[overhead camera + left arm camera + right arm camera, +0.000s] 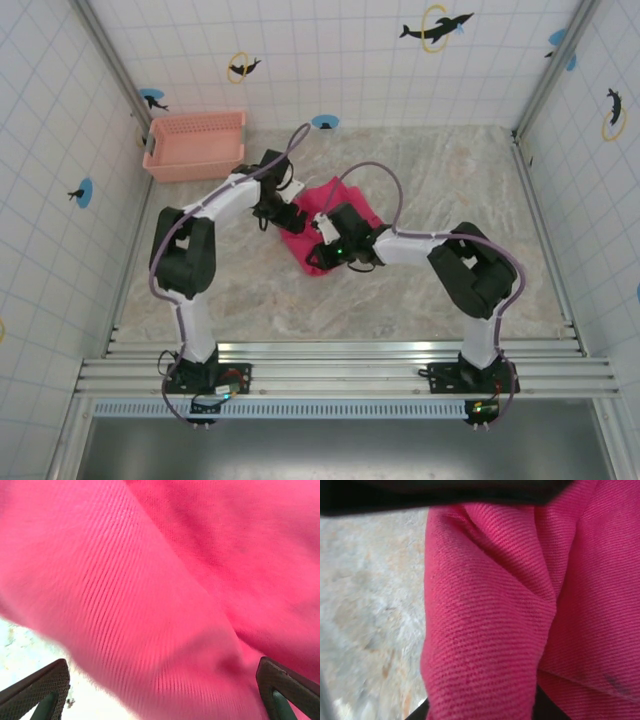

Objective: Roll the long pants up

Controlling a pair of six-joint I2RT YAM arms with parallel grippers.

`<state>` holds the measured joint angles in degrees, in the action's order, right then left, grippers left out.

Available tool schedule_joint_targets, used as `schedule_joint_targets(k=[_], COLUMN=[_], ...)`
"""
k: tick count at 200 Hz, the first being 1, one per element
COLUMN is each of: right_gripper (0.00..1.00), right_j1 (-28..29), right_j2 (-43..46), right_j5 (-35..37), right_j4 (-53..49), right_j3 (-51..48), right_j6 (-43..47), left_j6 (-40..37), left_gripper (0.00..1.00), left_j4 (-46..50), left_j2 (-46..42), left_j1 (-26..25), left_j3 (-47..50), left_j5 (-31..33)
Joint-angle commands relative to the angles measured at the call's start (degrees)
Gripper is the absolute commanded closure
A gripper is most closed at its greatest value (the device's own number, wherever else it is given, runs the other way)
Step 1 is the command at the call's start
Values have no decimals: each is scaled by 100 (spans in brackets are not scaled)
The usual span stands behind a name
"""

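Now | pants (pixel 300 245) bunched mid-table | left gripper (pixel 161 680) wide open against cloth | right gripper (pixel 480 707) pinching a fold | bare table (pixel 480 190) right, near

Bright even light, soft close-up wrist blur

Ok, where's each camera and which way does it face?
Top external: above, behind the bases, looking down at the table; both arms meet over the long pants.
Left wrist: on that arm, close to the cloth; left jaws wide at bottom corners.
Right wrist: likewise, close on a fold; right jaws flank it below.
Shared: the long pants.
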<state>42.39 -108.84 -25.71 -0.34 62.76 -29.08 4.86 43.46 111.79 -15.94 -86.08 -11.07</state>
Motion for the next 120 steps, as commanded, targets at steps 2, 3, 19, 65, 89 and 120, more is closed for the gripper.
schedule_joint_targets(k=[2,3,19,65,89,120], right_gripper=[83,83,83,82,82,82], right_j1=[-372,-385,-511,-1012,-1198,-1442], right_j2=[-230,-241,-364,-408,-428,-351], right_j5=[-1370,-1386,-1717,-2827,-3187,-3324], right_j4=[-2181,-2291,-3454,-3752,-3748,-3706], right_j3=[575,621,1171,885,504,107], right_j6=[702,751,1298,1324,1402,1441], left_j6=[-449,-459,-667,-701,-754,-754], left_gripper=[3,3,3,3,3,3], left_j4=[6,27,295,527,728,729], left_j2=[-483,-496,-676,-1430,-1468,-1378], left_j1=[65,65,66,70,54,-145], left_j3=[171,171,180,555,606,546], left_j5=[-304,-293,-71,701,891,911])
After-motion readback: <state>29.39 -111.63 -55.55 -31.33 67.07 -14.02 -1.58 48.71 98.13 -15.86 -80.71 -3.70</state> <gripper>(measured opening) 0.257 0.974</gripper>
